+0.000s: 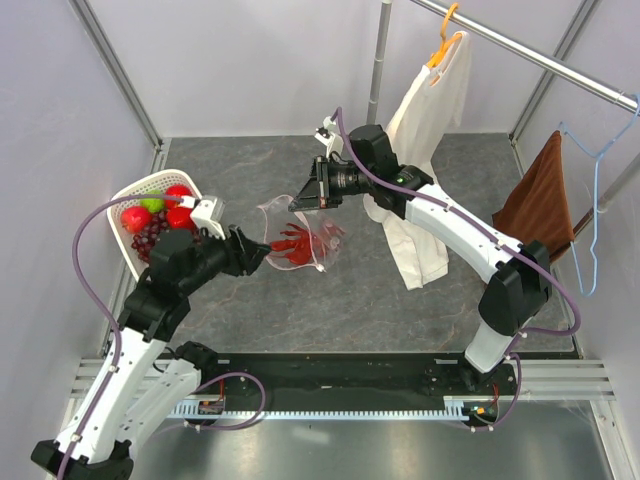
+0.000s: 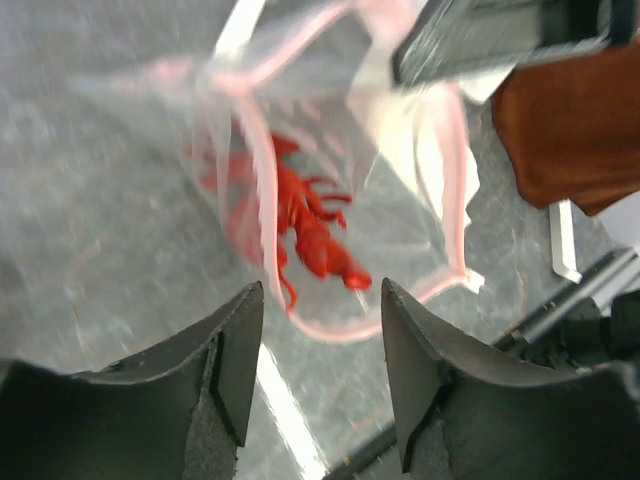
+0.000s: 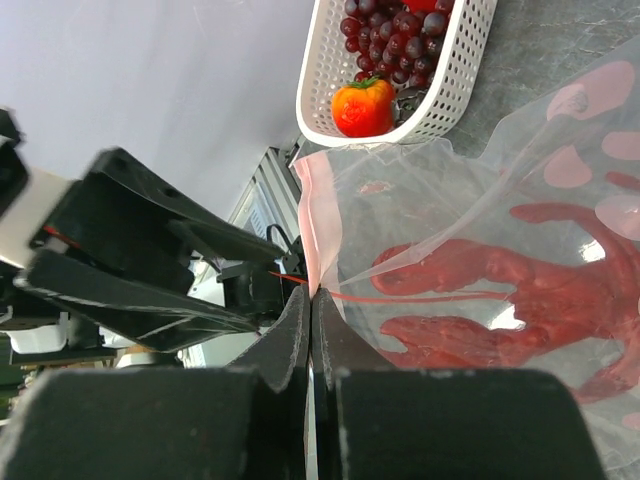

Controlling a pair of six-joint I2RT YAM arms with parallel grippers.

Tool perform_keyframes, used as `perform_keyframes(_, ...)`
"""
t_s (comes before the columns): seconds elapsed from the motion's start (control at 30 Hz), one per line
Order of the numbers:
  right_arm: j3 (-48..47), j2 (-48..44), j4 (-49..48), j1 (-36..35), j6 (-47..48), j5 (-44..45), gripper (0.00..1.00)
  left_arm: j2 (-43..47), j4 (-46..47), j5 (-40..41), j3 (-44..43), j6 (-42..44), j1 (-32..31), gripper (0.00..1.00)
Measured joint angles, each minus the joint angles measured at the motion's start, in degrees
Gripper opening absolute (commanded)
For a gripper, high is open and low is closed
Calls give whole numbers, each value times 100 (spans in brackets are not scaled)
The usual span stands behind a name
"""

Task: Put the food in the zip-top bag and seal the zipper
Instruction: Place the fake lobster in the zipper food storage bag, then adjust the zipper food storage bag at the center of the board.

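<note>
The clear zip-top bag hangs open in mid-table, with a red lobster inside. My right gripper is shut on the bag's pink zipper edge and holds it up. The lobster shows through the plastic in the right wrist view. My left gripper is open and empty just left of the bag's mouth. In the left wrist view the lobster lies inside the pink rim, ahead of my open gripper. Apples, grapes, a green piece and an orange are in the basket.
The white mesh basket stands tilted at the left wall. A cream shirt hangs from a rail behind the right arm, and a brown cloth hangs at the right. Metal frame posts edge the grey table.
</note>
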State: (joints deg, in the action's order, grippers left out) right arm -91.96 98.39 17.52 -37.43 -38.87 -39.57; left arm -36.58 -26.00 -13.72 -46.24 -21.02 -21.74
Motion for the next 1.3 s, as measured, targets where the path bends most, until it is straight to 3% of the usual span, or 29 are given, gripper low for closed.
perform_keyframes(0.3,0,0,-2,0,-37,105,0,334,-295,-348,479,-885,0,58)
perform_keyframes(0.6,0,0,-2,0,-42,177,0,-105,90,-588,1021,-1563,0,53)
perform_keyframes(0.7,0,0,2,4,-42,192,0,-212,260,-592,1078,-1705,0,43)
perform_keyframes(0.8,0,0,0,4,-42,192,0,-216,407,-601,1091,-1792,0,16)
perform_keyframes(0.83,0,0,0,4,-39,192,0,-216,435,-614,1095,-1810,0,2)
perform_keyframes(1.07,-4,-39,96,7,225,225,0,-247,476,-1110,922,-1700,0,2)
perform_keyframes(1.3,-986,-160,1510,17,1700,942,0,-476,295,-2083,-525,-1147,61,2)
